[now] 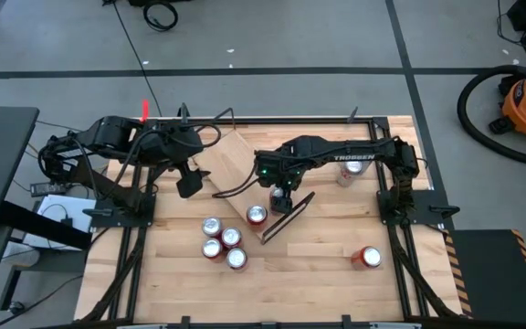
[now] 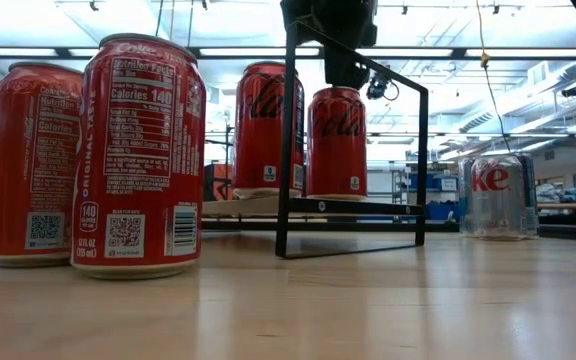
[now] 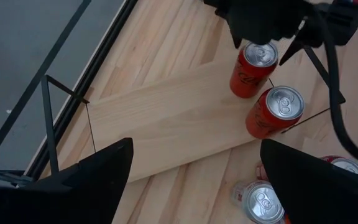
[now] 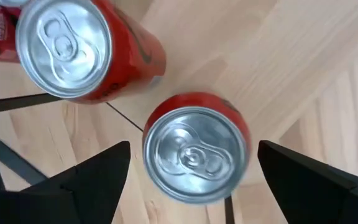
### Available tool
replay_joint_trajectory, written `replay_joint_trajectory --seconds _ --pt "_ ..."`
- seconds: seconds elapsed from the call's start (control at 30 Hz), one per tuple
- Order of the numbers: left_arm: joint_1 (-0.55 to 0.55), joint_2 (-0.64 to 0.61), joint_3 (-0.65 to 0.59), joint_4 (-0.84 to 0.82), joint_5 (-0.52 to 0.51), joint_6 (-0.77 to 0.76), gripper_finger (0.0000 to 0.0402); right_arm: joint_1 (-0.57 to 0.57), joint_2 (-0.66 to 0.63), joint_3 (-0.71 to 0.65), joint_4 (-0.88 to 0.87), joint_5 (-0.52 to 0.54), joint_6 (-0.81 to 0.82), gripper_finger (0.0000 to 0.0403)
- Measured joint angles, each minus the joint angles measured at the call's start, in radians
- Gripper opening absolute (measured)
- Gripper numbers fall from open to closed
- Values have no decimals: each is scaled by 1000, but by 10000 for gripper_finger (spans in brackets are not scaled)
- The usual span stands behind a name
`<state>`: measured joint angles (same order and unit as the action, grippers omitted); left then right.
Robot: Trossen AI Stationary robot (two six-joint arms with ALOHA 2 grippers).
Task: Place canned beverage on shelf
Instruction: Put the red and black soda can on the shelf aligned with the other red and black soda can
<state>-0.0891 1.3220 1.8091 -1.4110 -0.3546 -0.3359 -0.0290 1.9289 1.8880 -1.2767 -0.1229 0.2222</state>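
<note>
— How far along is it?
— Two cans stand on the shelf (image 1: 245, 174); one (image 4: 194, 152) sits directly below the right gripper (image 4: 191, 177), whose fingers are spread, holding nothing.
— What's left?
— Several cans (image 1: 222, 242) on the desk (image 1: 318, 265) (left gripper (image 3: 191, 180) is open, empty).

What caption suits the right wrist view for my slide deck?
Open right claw poised directly above a red can standing on the shelf, a second can beside it.

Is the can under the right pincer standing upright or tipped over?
Upright: the red can shows its round top squarely between the right pincer's open fingers, standing on the shelf.
</note>
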Motion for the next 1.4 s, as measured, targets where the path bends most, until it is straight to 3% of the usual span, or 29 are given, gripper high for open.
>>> replay_joint_trajectory --seconds 0.5,0.93,1.4 --pt "0 0 0 0 0 -10 364 -105 0 55 68 51 18 362" --pt "1 0 0 1 -27 -17 364 -158 0 -100 147 44 14 348" --pt "1 0 0 1 -27 -21 364 -154 0 -130 91 24 2 348"
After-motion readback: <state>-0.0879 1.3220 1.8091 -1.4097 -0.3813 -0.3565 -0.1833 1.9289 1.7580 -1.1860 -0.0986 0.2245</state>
